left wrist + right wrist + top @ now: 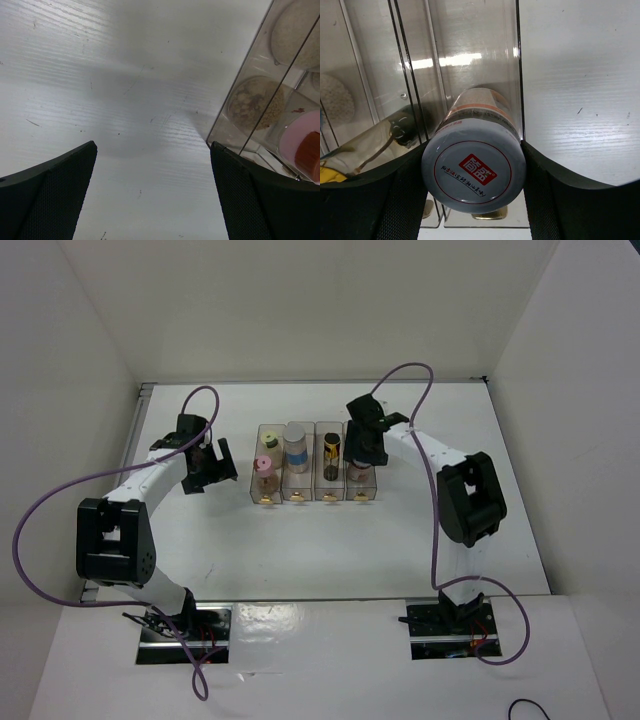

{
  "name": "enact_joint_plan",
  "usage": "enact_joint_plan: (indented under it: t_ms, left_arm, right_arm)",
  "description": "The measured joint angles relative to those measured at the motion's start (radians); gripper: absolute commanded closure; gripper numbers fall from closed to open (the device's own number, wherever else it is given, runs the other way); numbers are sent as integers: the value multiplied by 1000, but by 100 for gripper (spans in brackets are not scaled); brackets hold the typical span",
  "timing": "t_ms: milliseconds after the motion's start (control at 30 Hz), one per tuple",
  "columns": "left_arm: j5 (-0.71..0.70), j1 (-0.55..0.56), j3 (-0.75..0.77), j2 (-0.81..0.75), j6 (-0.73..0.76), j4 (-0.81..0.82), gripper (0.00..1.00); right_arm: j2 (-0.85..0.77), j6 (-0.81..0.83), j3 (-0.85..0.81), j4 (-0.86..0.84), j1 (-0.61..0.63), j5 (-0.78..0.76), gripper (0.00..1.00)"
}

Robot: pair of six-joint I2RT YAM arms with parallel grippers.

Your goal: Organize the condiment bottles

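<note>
Four clear bins (316,498) stand in a row at mid table. The leftmost holds the yellow-green-capped jar (271,436) and the pink-capped jar (263,467). The second holds the wider white-lidded jar with a blue band (295,443), the third the slim dark brown bottle (332,456). My right gripper (362,448) is over the rightmost bin. In the right wrist view it (474,200) is shut on the white-lidded jar with a red mark (474,171), which stands inside that bin. My left gripper (210,468) is open and empty over bare table left of the bins (152,200).
White walls enclose the table on three sides. The left wrist view shows the leftmost bin's wall (240,95) close to my right fingertip (255,200), with the pink cap (297,137) behind it. Purple cables loop from both arms.
</note>
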State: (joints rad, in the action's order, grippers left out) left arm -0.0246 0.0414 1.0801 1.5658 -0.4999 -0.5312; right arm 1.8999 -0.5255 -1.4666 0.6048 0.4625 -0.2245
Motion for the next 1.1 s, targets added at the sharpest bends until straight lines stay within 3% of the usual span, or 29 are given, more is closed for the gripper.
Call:
enact_joint_plan:
  t_ms: [300,567,1100]
  left_arm:
    - [-4,0,0,0,0,1,0]
    - [-4,0,0,-2,0,0,0]
    - [-4,0,0,-19,0,1,0]
  right_arm:
    - [18,3,0,-17,6,-5,55]
    - [18,3,0,-17,6,-7,33]
    - [11,3,-5,-21,8,-12,13]
